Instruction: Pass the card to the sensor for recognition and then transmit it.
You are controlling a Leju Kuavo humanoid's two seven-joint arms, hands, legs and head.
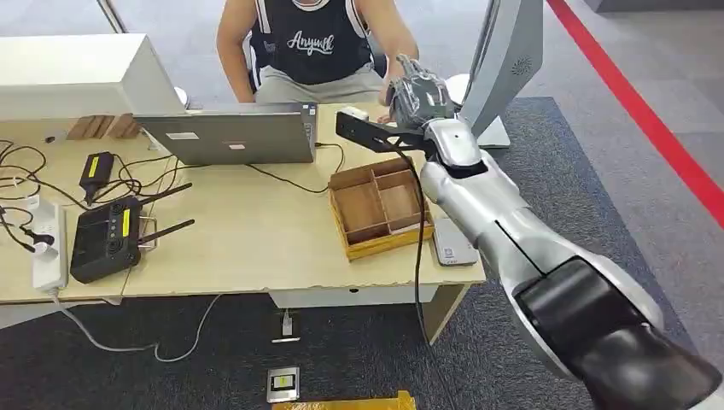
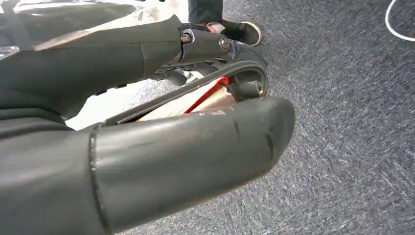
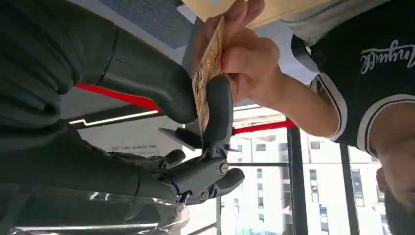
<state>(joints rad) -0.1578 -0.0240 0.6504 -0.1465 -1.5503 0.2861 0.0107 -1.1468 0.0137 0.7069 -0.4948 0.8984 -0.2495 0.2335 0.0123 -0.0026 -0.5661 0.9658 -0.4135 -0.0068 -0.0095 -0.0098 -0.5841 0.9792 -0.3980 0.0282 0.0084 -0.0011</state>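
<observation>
Card at the handover

Your right hand (image 3: 195, 112) pinches the card (image 3: 208, 73) between thumb and a finger, edge-on, while the person's hand (image 3: 244, 54) grips its far end; left hand (image 2: 186, 147) hangs low, grip unclear.

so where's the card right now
In the right wrist view the card is pinched in the right hand, with a person's hand gripping its other end, at the desk's far right.
</observation>
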